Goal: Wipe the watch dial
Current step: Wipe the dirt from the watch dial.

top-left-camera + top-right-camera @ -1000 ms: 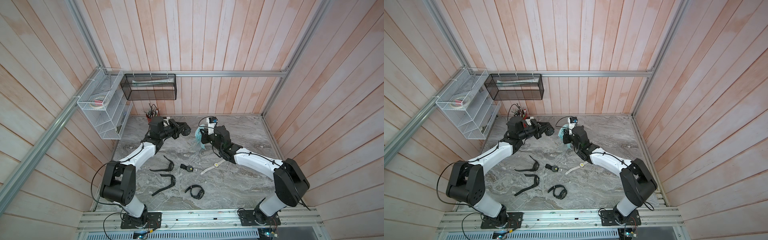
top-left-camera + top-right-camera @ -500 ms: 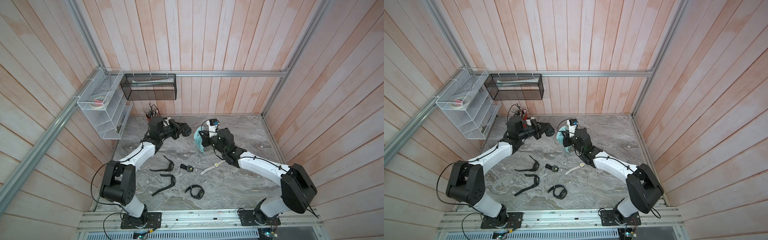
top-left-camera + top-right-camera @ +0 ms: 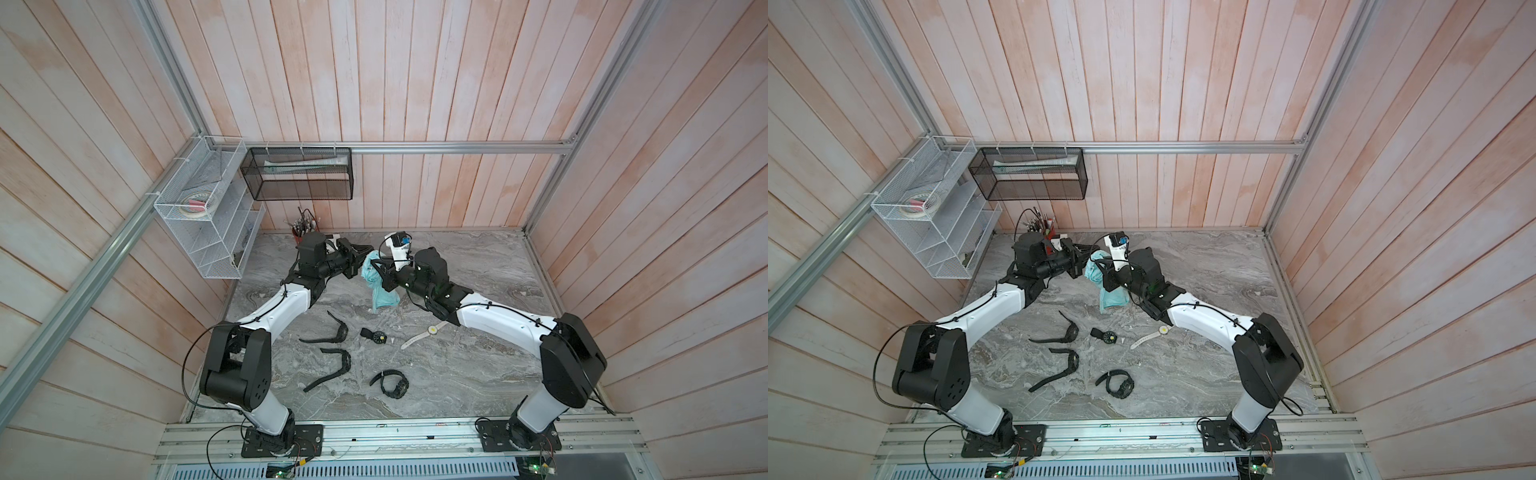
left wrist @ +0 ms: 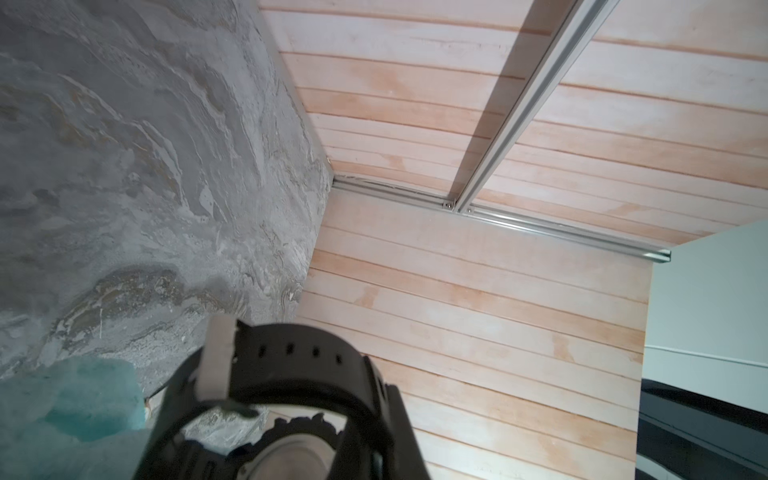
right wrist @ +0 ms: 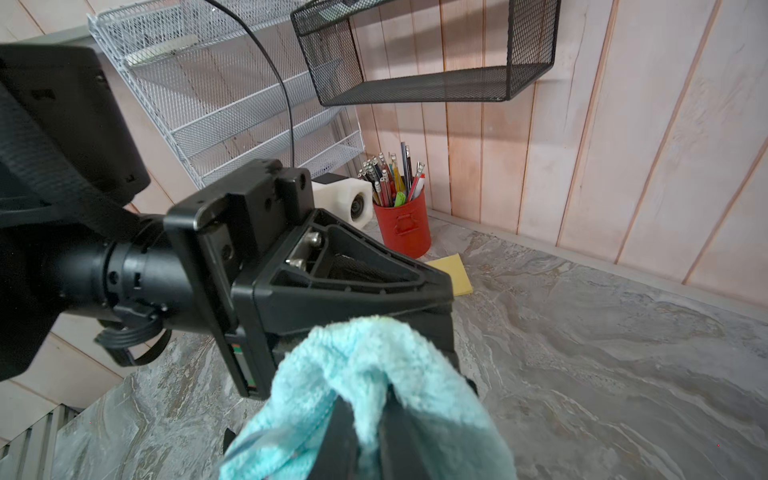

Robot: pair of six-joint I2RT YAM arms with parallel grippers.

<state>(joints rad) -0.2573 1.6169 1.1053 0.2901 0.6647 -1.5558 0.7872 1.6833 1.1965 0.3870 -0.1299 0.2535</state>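
The left claw [image 3: 358, 259] clamped a black watch [image 4: 291, 357]. Just ahead of it, the right claw [image 5: 370, 430] pinched a teal cloth [image 5: 374, 357].

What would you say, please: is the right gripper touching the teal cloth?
Touching. The right wrist view shows the right gripper shut on the teal cloth, with the fabric pinched between its jaws.
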